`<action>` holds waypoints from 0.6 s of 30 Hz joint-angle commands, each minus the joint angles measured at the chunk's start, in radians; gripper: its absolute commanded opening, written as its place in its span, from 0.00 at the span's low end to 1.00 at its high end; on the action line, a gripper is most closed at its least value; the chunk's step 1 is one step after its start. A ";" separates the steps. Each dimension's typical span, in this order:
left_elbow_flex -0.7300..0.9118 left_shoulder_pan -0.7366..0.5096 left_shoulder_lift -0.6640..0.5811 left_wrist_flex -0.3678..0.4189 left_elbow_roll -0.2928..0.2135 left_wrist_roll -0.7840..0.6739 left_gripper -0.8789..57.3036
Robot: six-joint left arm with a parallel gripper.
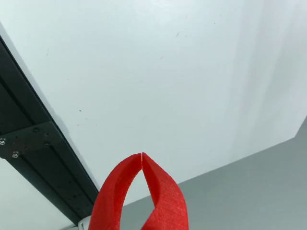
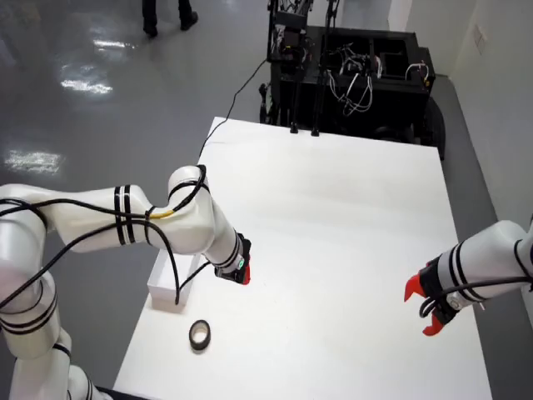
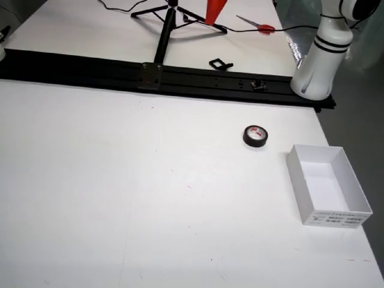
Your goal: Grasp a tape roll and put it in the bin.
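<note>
Big white table [image 3: 120,180] fills the side view; near its right edge the white open-topped cardboard bin [image 3: 327,183] sits with nothing inside. Just left and beyond it the small black tape roll [image 3: 255,136] lies flat. On the riding view, the red-fingered gripper [image 1: 142,155] has tips touching, gripping nothing, its base cut off.

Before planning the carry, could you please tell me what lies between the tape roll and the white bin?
Nothing: in the view from the side, only bare white table separates the tape roll from the bin.
</note>
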 commanded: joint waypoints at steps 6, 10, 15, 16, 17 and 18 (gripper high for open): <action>0.104 0.049 0.009 0.026 -0.006 -0.235 0.01; 0.104 0.060 0.041 0.048 -0.010 -0.392 0.03; 0.104 0.091 0.074 0.097 -0.012 -0.501 0.11; 0.104 0.099 0.084 0.100 -0.020 -0.510 0.13; 0.104 0.105 0.095 0.101 -0.026 -0.516 0.15; 0.104 0.111 0.107 0.103 -0.029 -0.528 0.16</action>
